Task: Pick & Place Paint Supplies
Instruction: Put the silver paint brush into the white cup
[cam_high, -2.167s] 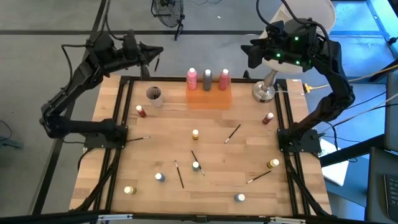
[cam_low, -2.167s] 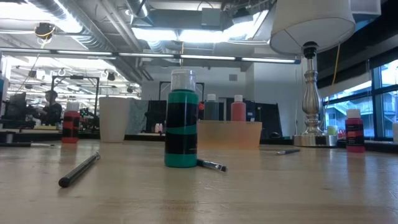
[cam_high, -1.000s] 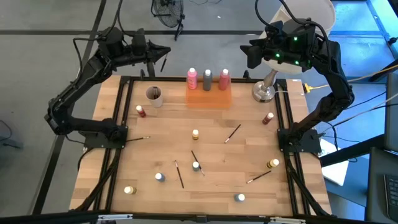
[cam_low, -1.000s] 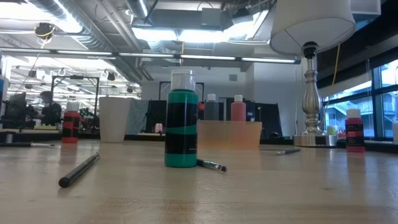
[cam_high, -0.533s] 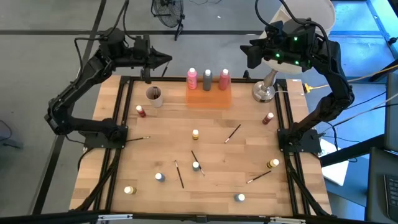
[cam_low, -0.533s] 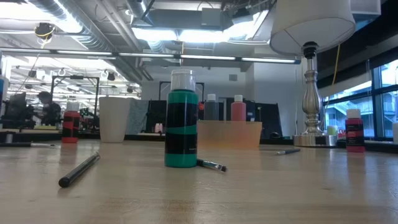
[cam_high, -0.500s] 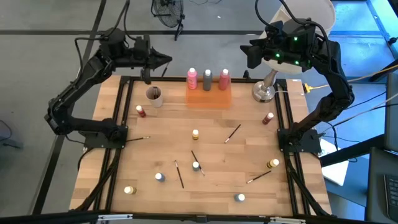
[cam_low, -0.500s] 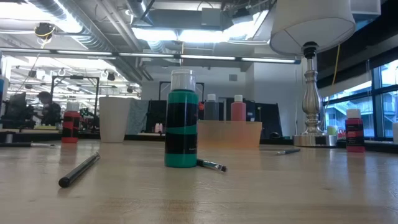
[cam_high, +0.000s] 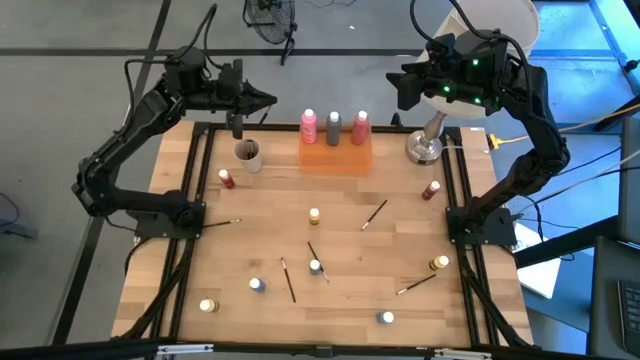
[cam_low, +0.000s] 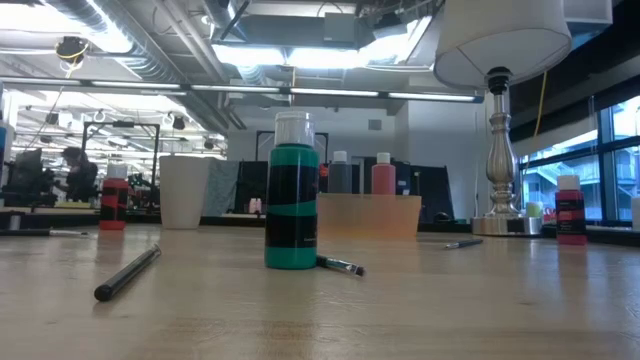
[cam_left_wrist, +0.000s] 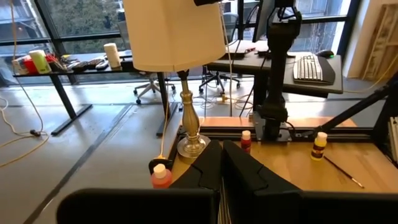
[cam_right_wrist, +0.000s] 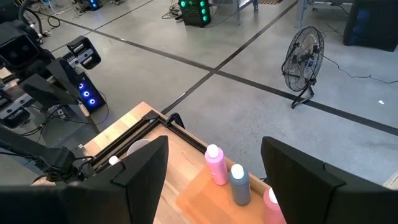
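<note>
Three white-capped bottles, pink, grey and pink, stand upright on the orange tray at the table's far edge. Small pots and thin dark brushes are scattered over the wooden table. My left gripper hovers shut above the far left corner, beyond the beige cup. It holds a thin brush between its fingers. My right gripper hangs open high above the far right corner, and the bottles show between its fingers.
A lamp stands at the far right, beside the tray. Red pots stand near the left and right rails. In the low view a green pot and a brush are nearest. A black frame borders the table.
My left gripper has turned at the wrist, so its shut fingertips have swung a little toward the table's right. The arm itself has moved too. Nothing on the table has moved.
</note>
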